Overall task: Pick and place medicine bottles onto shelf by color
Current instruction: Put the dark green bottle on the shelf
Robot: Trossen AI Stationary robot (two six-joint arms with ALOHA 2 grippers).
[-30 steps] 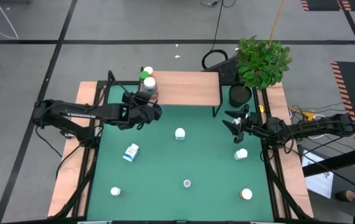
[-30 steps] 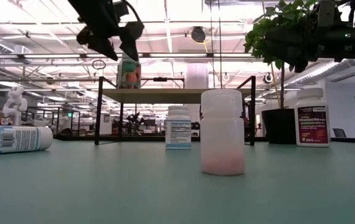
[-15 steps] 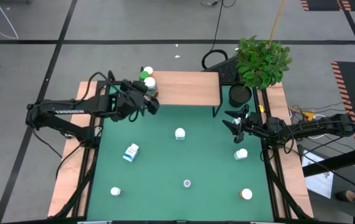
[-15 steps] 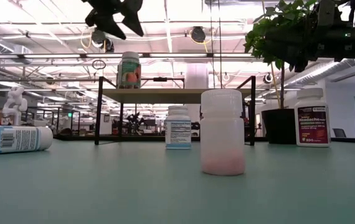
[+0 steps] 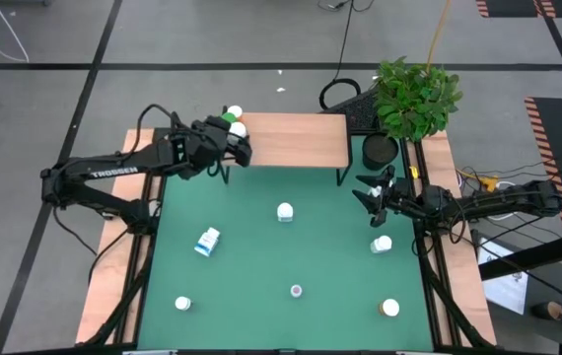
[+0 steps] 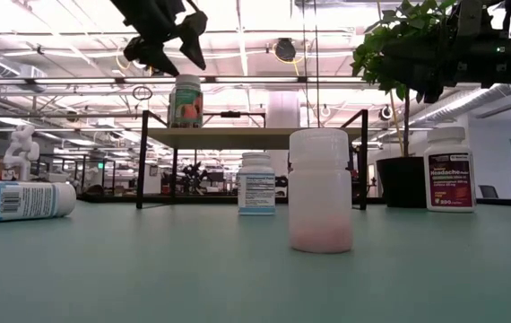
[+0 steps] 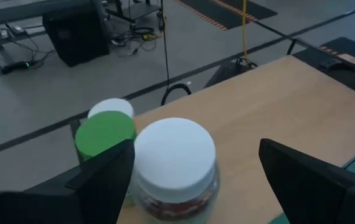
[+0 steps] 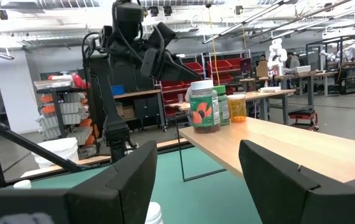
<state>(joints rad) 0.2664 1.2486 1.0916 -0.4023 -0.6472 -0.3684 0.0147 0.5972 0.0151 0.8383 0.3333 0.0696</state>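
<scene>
Translucent white plastic pill bottle [image 6: 320, 189], centre foreground of low view, upright on green-matted tabletop [image 5: 261, 266]: judged light, rigid, slick; best gripped round body under cap. Right pincer [image 5: 368, 199] open, idle, right of frame. Light-wood shelf [image 5: 296, 140], upper centre: white-capped bottle [image 7: 174, 163] at left end. Left pincer [image 6: 168, 43] open above it, empty. Workshop room beyond.

You've got a light wood shelf [image 5: 296, 140] over a green mat [image 5: 291, 256]. White cap [image 7: 174, 152] sits on the orange-labelled bottle [image 6: 185, 100], a green cap [image 7: 104, 132] beside it. The front bottle [image 6: 320, 190] is translucent white, pink at its base. Dark arms, leafy green plant [image 5: 414, 97].
</scene>
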